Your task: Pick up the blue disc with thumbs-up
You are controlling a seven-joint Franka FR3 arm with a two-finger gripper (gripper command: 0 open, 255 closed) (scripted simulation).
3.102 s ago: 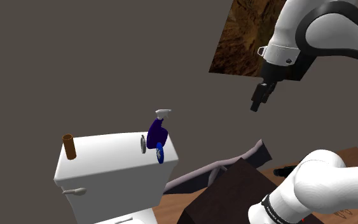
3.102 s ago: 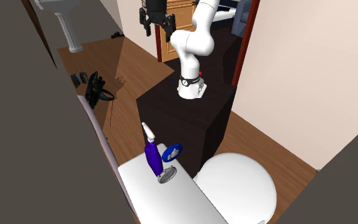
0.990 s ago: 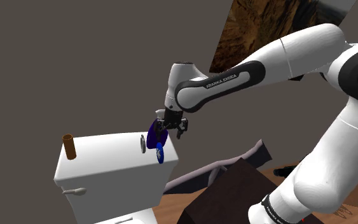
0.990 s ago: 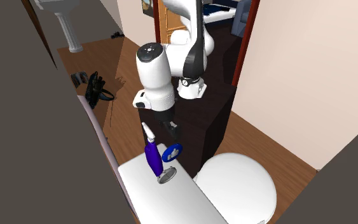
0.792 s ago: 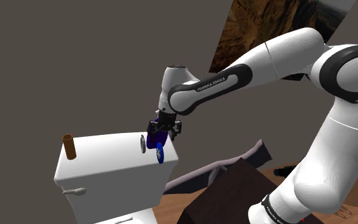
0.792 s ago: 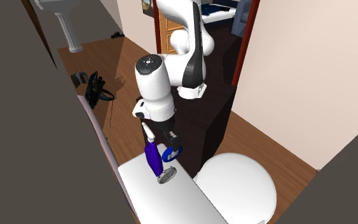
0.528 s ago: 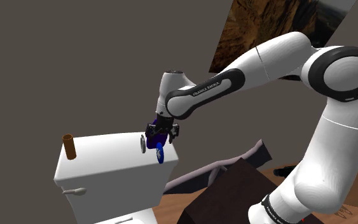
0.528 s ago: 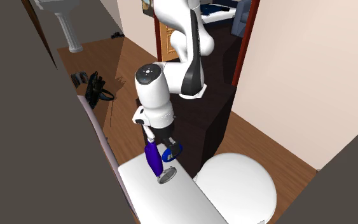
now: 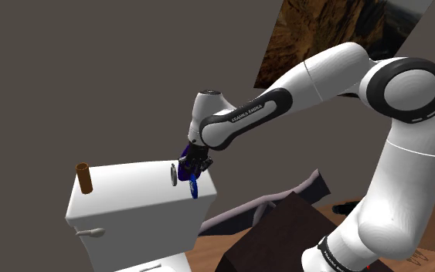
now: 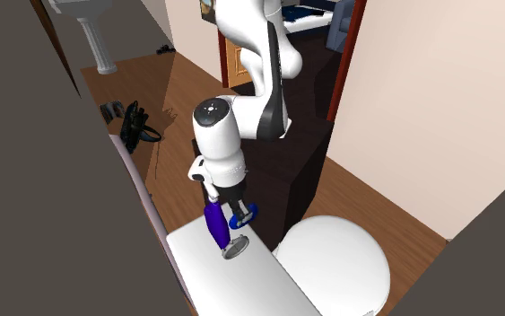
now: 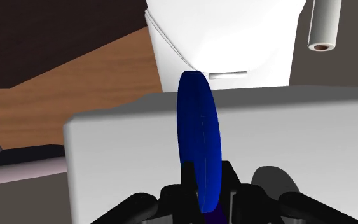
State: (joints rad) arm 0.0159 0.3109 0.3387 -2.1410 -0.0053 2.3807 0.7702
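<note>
**Wrist view: fingers closed on the blue disc at the tank's edge**

Wrist view has the blue disc (image 11: 199,137) standing on edge, seen side-on, on top of the white toilet tank (image 11: 298,133). The gripper (image 11: 208,177) has one black finger against each face of the disc's lower part, with no gap showing on either side, so the disc is clamped between them. Beyond the tank are the white toilet lid (image 11: 222,38), a paper roll (image 11: 323,25) and a wooden floor (image 11: 75,76).

From the shoulder view, the white arm (image 9: 316,73) reaches down and to that view's left, and the gripper (image 9: 195,164) sits over the tank's (image 9: 130,205) right end. The disc's (image 9: 195,186) lower part shows just under the fingers, at the tank's top edge. A silver disc stands on edge on the tank top just beside the gripper, and a brown cylinder (image 9: 85,178) stands well apart at the far left corner. A flush handle (image 9: 92,231) sticks out of the tank's front.

The second exterior view looks down on the gripper (image 10: 239,212) and the disc (image 10: 244,218) at the end of the tank (image 10: 232,283) nearest the dark stand (image 10: 291,171). A dark blue bottle (image 10: 216,224) stands just beside the disc, with the silver disc (image 10: 234,249) near its foot. A black bag (image 10: 138,126) lies on the floor further back.
</note>
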